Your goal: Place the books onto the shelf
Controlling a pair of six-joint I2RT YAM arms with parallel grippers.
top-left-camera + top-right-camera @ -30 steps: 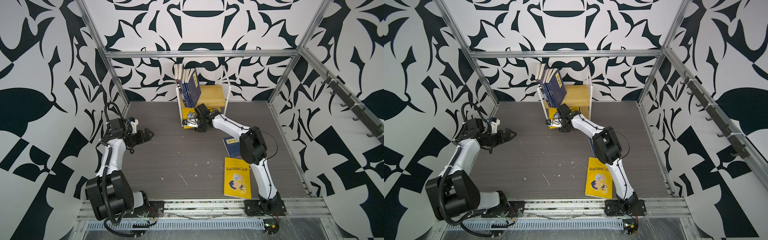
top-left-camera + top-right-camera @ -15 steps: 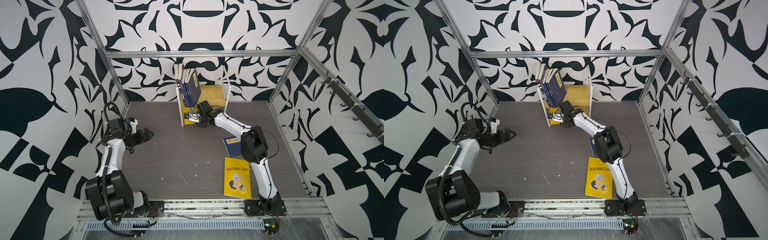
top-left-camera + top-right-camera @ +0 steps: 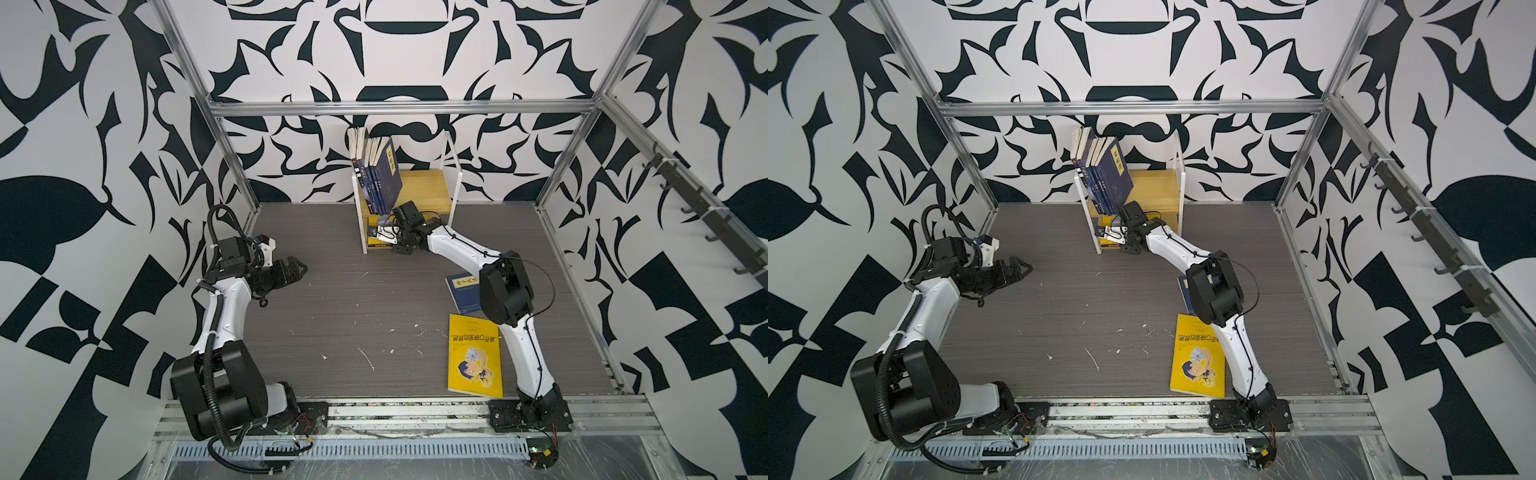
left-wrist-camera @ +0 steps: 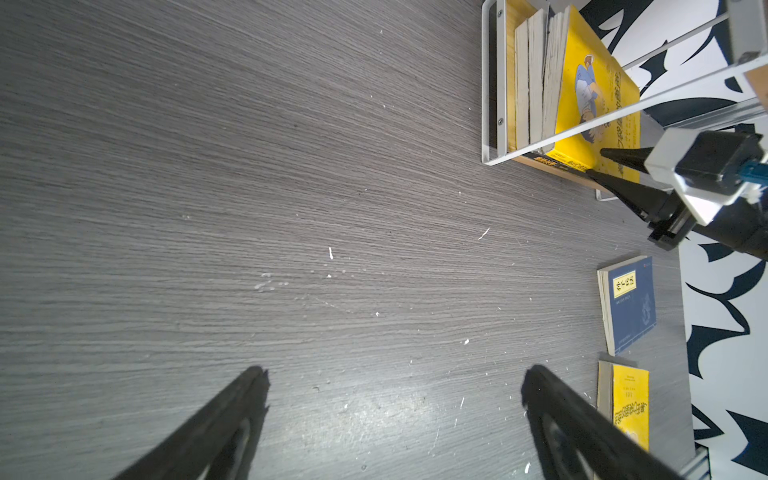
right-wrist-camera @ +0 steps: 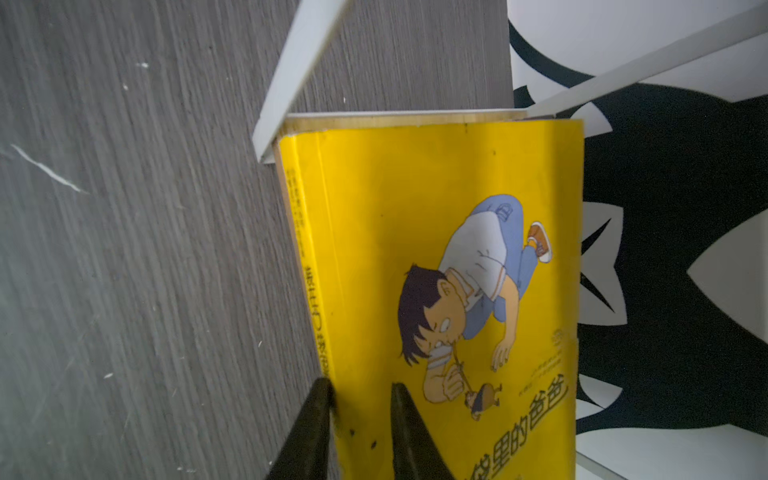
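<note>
Right wrist: right claw [image 5: 361, 390] slightly open at yellow book [image 5: 436, 187] spine edge on shelf [image 5: 299, 70] lower tier; left claw [image 4: 395, 374] wide open, empty.

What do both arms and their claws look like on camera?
The left arm and right arm have white links with black joint housings. The left claw and right claw are black, with tapered pointed fingers. A black ribbed hose follows the left arm; a thin black cable loops off the right.
</note>
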